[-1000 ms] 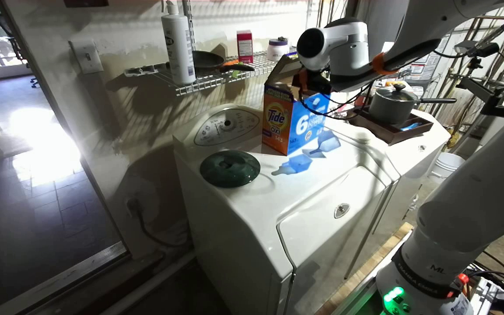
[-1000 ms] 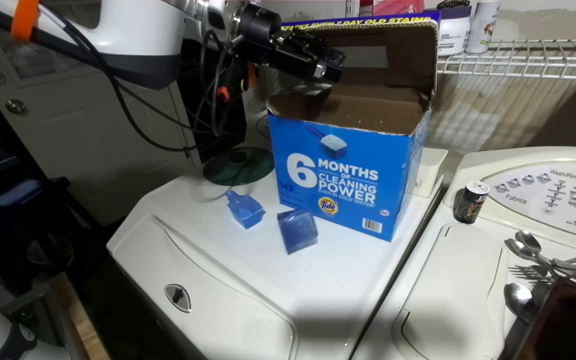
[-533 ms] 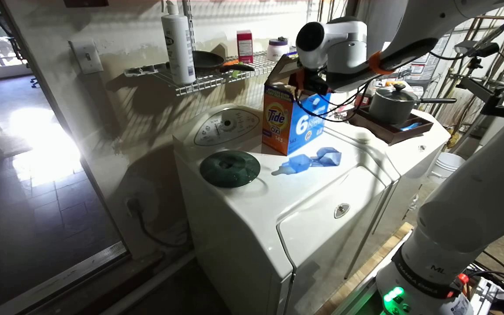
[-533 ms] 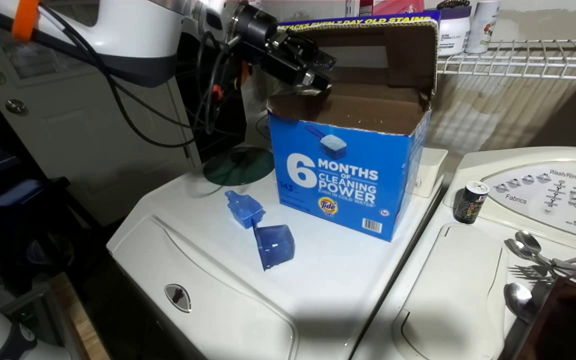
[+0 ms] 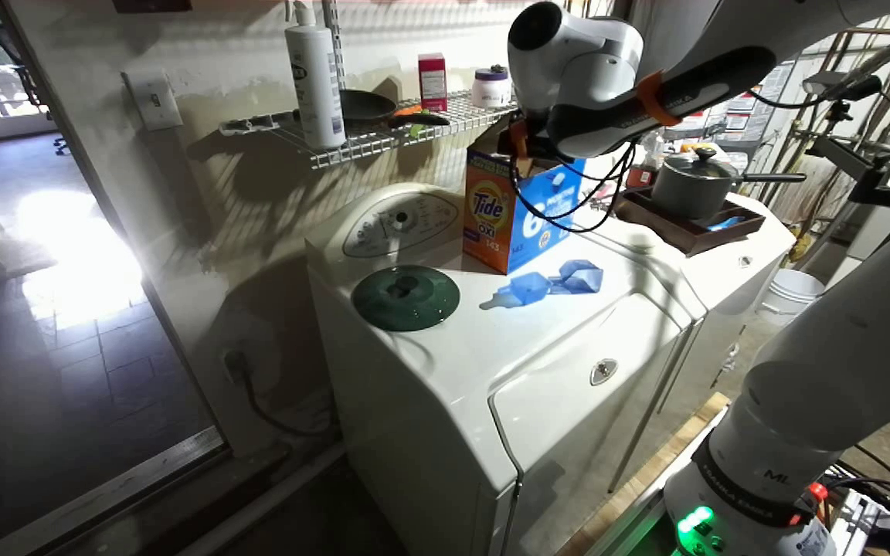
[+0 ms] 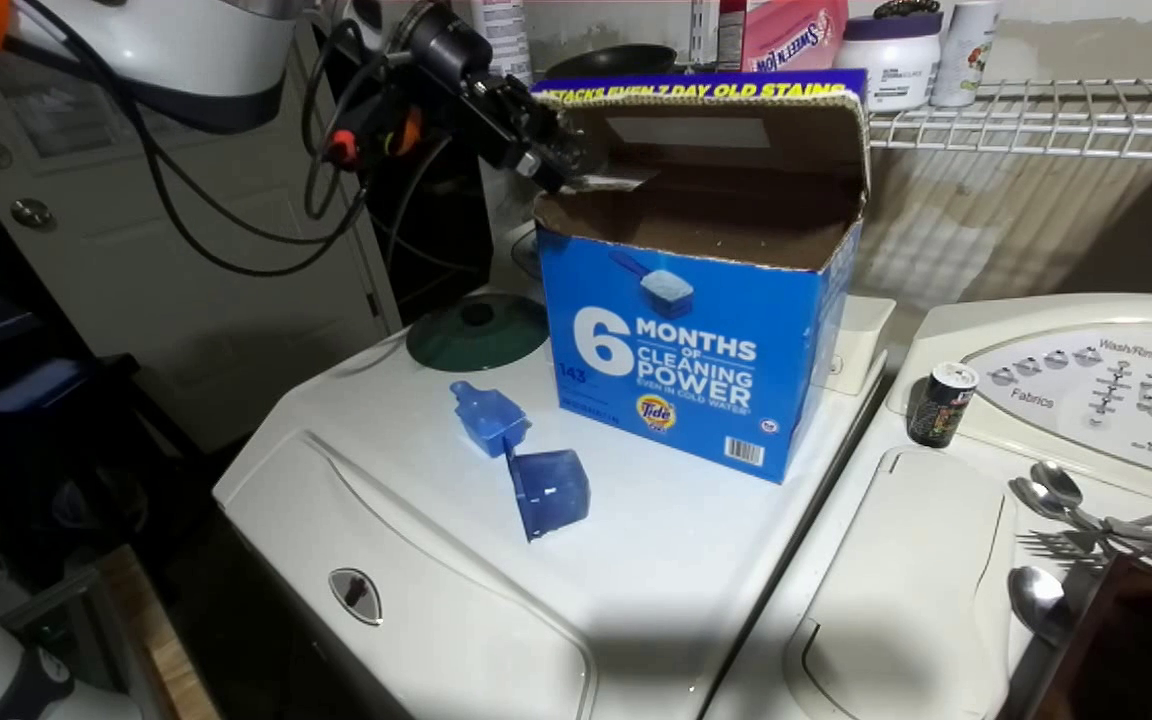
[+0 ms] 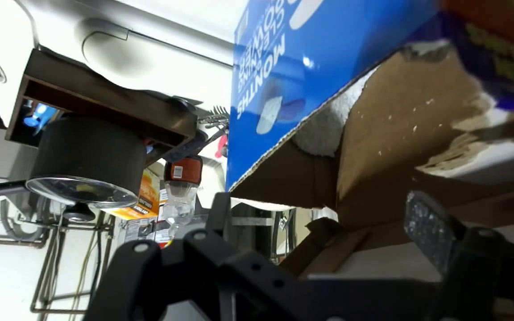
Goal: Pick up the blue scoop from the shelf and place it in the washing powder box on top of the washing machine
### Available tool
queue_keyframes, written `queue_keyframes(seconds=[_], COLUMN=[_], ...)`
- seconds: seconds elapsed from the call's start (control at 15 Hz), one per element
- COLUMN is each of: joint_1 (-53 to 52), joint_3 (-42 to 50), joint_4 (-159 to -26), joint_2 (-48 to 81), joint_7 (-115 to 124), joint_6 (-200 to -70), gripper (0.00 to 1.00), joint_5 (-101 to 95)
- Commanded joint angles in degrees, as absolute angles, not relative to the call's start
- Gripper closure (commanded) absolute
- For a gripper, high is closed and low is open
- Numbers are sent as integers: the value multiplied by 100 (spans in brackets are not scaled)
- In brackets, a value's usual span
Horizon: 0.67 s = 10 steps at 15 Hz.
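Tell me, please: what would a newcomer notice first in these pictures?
Probably the orange-and-blue Tide box, standing open on the white washing machine. Near it, on the same top, lie two blue scoops and a dark green disc. Near the box's opening, the jaws stand apart, holding nothing.

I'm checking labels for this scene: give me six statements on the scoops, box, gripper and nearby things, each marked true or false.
1. Two blue scoops lie outside the washing powder box, on the white machine that it stands on. True.
2. The box is shut. False: its top flap stands open.
3. The gripper holds a scoop. False: it is open and empty.
4. The saucepan has its lid on. True.
5. The dark can lies on its side. False: it stands upright.
6. A frying pan rests on the wire shelf. True.
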<state>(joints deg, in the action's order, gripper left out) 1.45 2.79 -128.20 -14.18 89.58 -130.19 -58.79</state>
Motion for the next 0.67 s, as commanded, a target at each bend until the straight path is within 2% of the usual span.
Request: queue_keyframes(seconds=[0.0, 0.27, 0.33, 0.6], joint_1=[71, 40, 223, 269], joint_3=[224, 184, 53, 6], joint_4=[-13232, -13635, -13297, -13340], joint_2=[-1944, -2208, -1912, -1932], joint_7=[8098, 7740, 7972, 7947], joint_6=[-13170, -13291, -13222, -13218], gripper=[0, 0, 0, 0], joint_5=[-5283, -4598, -4957, -4920])
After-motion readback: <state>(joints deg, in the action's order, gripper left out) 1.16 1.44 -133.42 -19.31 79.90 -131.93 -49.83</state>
